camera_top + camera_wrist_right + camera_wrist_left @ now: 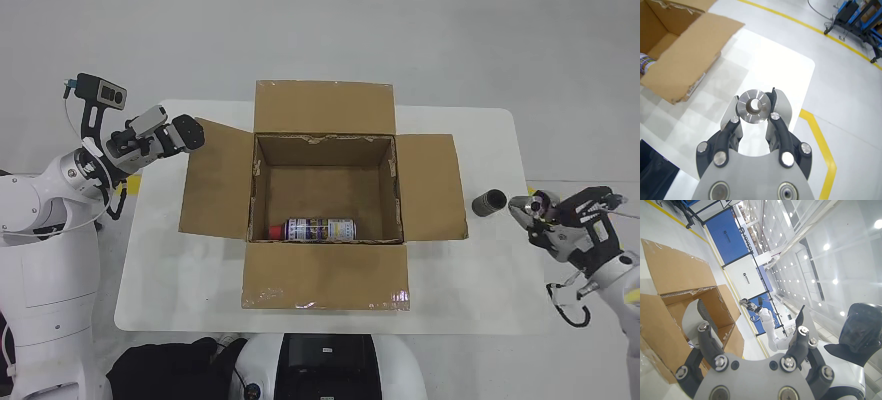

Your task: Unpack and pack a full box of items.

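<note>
The right end effector (pixel 755 98) pinched the metal cylinder (pixel 761 113) between just its fingertips while the left end effector (pixel 750 305) stood open and empty, so it might slip and roll off the table (pixel 480 280).

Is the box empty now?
No, a can lies on its side on the floor of the open box.
</note>
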Controlling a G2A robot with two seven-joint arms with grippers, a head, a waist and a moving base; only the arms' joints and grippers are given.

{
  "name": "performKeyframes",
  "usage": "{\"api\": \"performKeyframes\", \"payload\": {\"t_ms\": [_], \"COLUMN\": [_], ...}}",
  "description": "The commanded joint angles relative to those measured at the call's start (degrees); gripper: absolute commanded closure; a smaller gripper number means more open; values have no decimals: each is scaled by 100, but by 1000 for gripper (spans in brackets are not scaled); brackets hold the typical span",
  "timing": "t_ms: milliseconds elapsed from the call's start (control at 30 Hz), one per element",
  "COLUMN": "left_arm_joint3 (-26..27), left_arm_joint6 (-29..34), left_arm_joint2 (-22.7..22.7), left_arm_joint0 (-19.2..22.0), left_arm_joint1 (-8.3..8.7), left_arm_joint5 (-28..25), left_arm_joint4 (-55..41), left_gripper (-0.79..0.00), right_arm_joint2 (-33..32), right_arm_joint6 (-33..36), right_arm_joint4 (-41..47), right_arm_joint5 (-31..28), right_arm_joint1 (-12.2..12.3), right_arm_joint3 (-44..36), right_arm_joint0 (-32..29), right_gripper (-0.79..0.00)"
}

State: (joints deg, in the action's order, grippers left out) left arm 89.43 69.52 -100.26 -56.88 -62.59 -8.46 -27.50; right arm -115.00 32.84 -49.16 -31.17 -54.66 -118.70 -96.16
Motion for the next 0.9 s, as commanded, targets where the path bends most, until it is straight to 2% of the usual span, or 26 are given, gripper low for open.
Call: {"api": "performKeyframes", "payload": {"t_ms": [0,300,767,867], "left_arm_joint3": [0,0,0,0], "left_arm_joint6": [0,0,0,0], "left_arm_joint2": [0,0,0,0], "left_arm_joint0": [0,0,0,0], "left_arm_joint1": [0,0,0,0], "left_arm_joint5": [0,0,0,0], "left_arm_joint4": [0,0,0,0], "left_gripper": [-785,-785,-785,-785], "right_arm_joint2": [64,599,1305,1317], "right_arm_joint6": [-43,-200,-290,-311], "right_arm_joint4": [43,357,986,1003], "right_arm_joint5": [-39,-342,-1484,-1531], "right_arm_joint1": [5,43,121,123], "right_arm_joint3": [-204,-509,-425,-417], "right_arm_joint0": [57,546,1022,1029], "right_gripper": [0,0,0,0]}}
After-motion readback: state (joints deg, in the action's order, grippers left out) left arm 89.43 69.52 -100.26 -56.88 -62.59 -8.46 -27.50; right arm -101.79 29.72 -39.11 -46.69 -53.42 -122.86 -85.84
